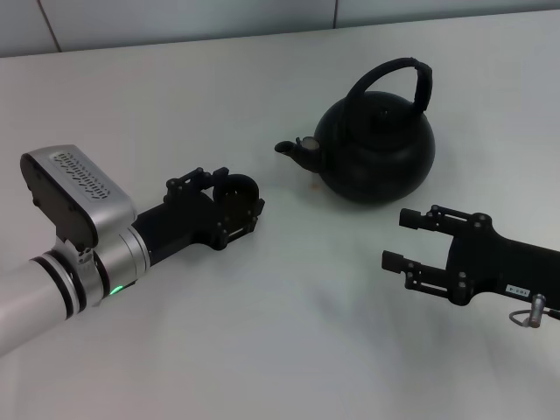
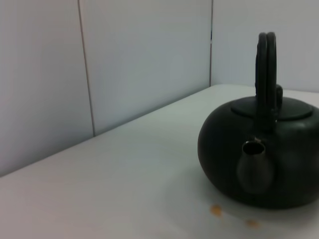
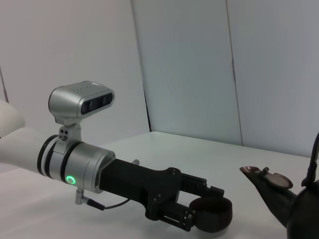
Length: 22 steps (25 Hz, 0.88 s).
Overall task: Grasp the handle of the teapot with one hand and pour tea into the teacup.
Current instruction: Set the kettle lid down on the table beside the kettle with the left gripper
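One teapot (image 1: 376, 149), one teacup (image 1: 238, 194) pinched by left gripper (image 1: 234, 206) fingers; right gripper (image 1: 404, 238) fingers spread.

My left gripper (image 1: 234, 199) reaches forward low over the table, fingers closed around the teacup (image 1: 238, 194) — the right wrist view shows the same clamp (image 3: 209, 211). My right gripper (image 1: 404, 238) hangs off to the other side, fingers spread apart and holding nothing, forearm angled in from the near right corner.
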Each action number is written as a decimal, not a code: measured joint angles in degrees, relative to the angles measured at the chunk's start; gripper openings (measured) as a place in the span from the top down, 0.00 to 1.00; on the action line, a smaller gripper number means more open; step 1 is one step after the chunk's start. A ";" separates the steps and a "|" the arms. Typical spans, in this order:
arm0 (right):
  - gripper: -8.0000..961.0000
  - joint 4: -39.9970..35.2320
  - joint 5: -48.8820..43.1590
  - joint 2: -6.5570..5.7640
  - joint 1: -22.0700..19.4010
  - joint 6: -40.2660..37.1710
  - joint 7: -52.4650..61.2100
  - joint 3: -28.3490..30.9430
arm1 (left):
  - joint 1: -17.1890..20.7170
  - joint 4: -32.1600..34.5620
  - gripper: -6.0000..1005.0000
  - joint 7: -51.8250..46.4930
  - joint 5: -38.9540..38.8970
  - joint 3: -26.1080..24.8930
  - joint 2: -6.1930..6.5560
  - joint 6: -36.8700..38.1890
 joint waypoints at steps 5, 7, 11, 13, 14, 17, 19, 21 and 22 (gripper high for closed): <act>0.31 0.00 0.00 0.00 -0.06 0.02 -0.01 0.00 | 0.01 -0.47 0.19 0.31 0.00 -0.09 -0.01 -0.71; 0.31 0.00 0.00 0.00 -0.09 0.03 -0.01 -0.02 | 0.08 -0.61 0.19 0.48 0.00 -0.13 -0.01 -0.72; 0.31 0.00 0.00 0.00 -0.10 0.05 0.00 -0.12 | 0.24 -0.85 0.18 0.61 -0.09 -0.18 -0.01 -0.50; 0.31 0.00 0.00 0.00 -0.10 0.06 0.00 -0.15 | 0.18 -0.91 0.18 0.62 -0.08 -0.18 -0.01 -0.61; 0.31 0.00 0.00 0.00 -0.10 0.06 0.00 -0.17 | 0.17 -0.93 0.17 0.62 -0.08 -0.18 -0.01 -0.64; 0.31 0.06 -0.01 0.00 -0.12 0.06 0.00 -0.23 | 0.15 -0.98 0.17 0.63 -0.08 -0.25 0.00 -0.67; 0.31 0.09 -0.01 0.00 -0.16 0.06 0.00 -0.24 | 0.21 -1.02 0.16 0.64 -0.12 -0.49 0.00 -0.64; 0.31 0.09 -0.01 0.00 -0.17 0.11 0.00 -0.23 | 0.30 -1.04 0.16 0.64 -0.09 -0.98 0.00 -0.50; 0.31 0.09 -0.01 0.00 -0.18 0.14 0.00 -0.24 | 0.30 -1.04 0.16 0.64 -0.08 -1.03 0.00 -0.49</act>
